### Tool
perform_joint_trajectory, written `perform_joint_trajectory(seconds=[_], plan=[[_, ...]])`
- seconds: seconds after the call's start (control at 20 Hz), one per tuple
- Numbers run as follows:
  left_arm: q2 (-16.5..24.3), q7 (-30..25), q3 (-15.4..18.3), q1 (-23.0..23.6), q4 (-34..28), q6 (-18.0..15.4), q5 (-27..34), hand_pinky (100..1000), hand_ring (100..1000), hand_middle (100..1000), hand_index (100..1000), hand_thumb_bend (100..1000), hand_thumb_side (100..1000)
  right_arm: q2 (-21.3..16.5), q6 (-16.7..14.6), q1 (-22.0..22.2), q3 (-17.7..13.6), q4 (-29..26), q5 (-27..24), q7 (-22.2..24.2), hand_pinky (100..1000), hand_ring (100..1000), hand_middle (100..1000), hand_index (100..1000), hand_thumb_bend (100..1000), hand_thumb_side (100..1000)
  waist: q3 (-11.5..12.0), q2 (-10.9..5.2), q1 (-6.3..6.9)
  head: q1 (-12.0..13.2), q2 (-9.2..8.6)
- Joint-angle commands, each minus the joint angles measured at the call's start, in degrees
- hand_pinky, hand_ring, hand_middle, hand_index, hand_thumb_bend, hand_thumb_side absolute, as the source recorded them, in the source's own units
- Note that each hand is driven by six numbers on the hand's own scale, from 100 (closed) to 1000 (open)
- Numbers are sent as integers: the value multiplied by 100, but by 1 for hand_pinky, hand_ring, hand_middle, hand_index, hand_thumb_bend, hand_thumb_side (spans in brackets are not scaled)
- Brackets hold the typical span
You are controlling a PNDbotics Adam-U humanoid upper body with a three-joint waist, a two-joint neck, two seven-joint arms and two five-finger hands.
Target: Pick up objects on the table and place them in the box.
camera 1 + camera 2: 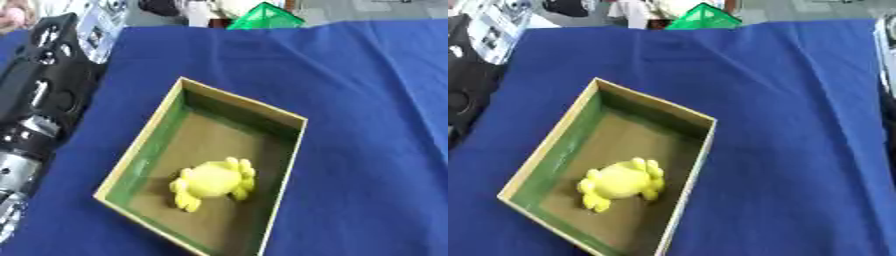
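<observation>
Box (pixel 293 131): an open cardboard one with green inner walls sits askew on the blue-covered worktop (pixel 367 100), one corner pointing toward the far side. Inside it, on the brown floor near the near end, lies a yellow toy (pixel 213 182) with stubby legs sticking out around a rounded body; it lies close to the middle of the floor, apart from the walls. The cloth around the box lies bare and a bit creased. Along the left edge the robot's left arm (pixel 35 107) reaches up the side of the worktop, black with silver joints, just beside the box's left wall. Its left hand (pixel 51 37) shows at the far left, but whether its fingers are spread or curled I cannot tell. Beyond the far edge stands something green (pixel 265 17), well apart from the box.
</observation>
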Motion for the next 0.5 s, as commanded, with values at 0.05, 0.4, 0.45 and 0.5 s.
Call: perform_joint_trajectory(seconds=[0.05,0.4,0.45,0.5], plan=[[318,90,-267,34,-602,-220,326,430,553,624,694,100,100,-68,47,-47,-51,-168,46,-8,741,747,767,856,271,574,54,-177,-19,-99,85],[868,70,-796,517,-1730,-145,1020,419,544,611,682,100,100,-89,104,65,-105,-257,48,-32,741,747,767,856,271,571,240,-217,-17,-216,137],[980,115,-949,622,-1893,-231,1120,419,544,611,682,100,100,-95,117,83,-120,-277,48,-39,741,747,767,856,271,571,267,-218,-22,-235,151],[1068,145,-1104,728,-2058,-326,1222,419,544,610,682,100,100,-99,130,98,-135,-298,46,-48,741,747,767,856,272,570,294,-216,-31,-249,164]])
